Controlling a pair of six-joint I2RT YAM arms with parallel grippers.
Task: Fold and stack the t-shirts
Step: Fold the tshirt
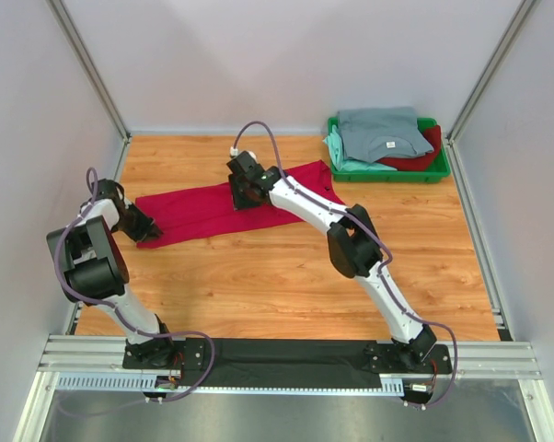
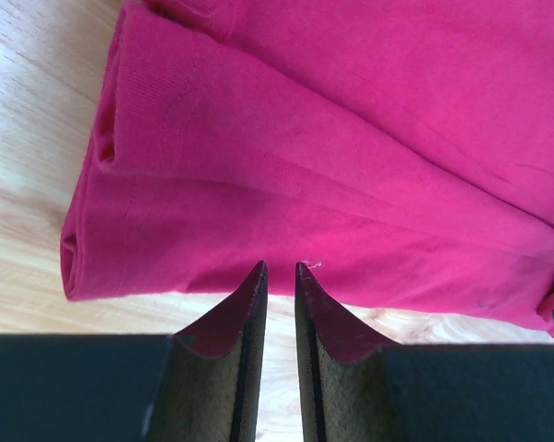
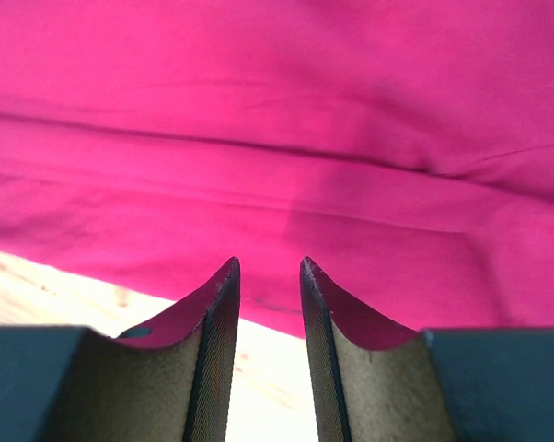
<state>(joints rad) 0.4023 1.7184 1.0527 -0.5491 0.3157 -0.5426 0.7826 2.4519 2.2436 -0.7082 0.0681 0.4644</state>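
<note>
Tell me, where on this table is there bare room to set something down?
Widest: the wooden tabletop between the crimson t-shirt and the near edge. Also the wood nearer than the green tray. Crowded: the tray and along the shirt.

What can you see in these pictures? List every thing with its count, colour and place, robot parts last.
red t-shirt: 1, bright red, folded into a long strip across the table
grey-blue t-shirt: 1, grey-blue, top of the pile in the tray
mint-green t-shirt: 1, mint-green, under it, left side
dark red t-shirt: 1, dark red, under it, right side
tray: 1, green, far right corner
table: 1, light wood
left arm, right arm: 2, white and black, near edge
left gripper: 1, black, red t-shirt's left end, slightly open
right gripper: 1, black, red t-shirt's middle, slightly open
</note>
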